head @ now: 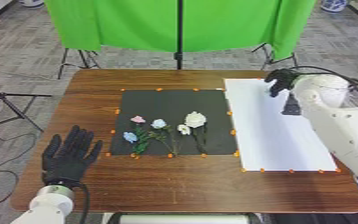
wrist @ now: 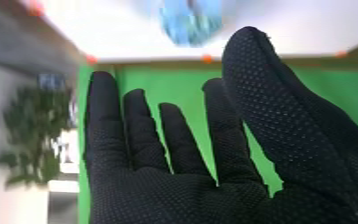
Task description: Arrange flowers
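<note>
In the head view, my left hand (head: 66, 159) is open, palm flat, left of the black mat. My right hand (head: 282, 79) is over the far end of the white sheet. Seen from the right wrist, that right hand (wrist: 193, 192) has relaxed, fairly straight fingers holding nothing; beyond them a pale blue, glassy object (wrist: 190, 22) stands on the white surface. On the mat lie a pink flower (head: 137, 119), a blue flower (head: 130, 136), a pale blue flower (head: 159, 123), a large white flower (head: 195, 119) and a smaller white one (head: 184, 130), stems toward the near edge.
The black mat (head: 171, 102) and white sheet (head: 278, 145) lie side by side on the brown table (head: 184, 187), edged with orange markers. A dark shape (head: 291, 106), unclear to me, is below the right hand. Green cloth (head: 131, 30) on stands hangs beyond the table.
</note>
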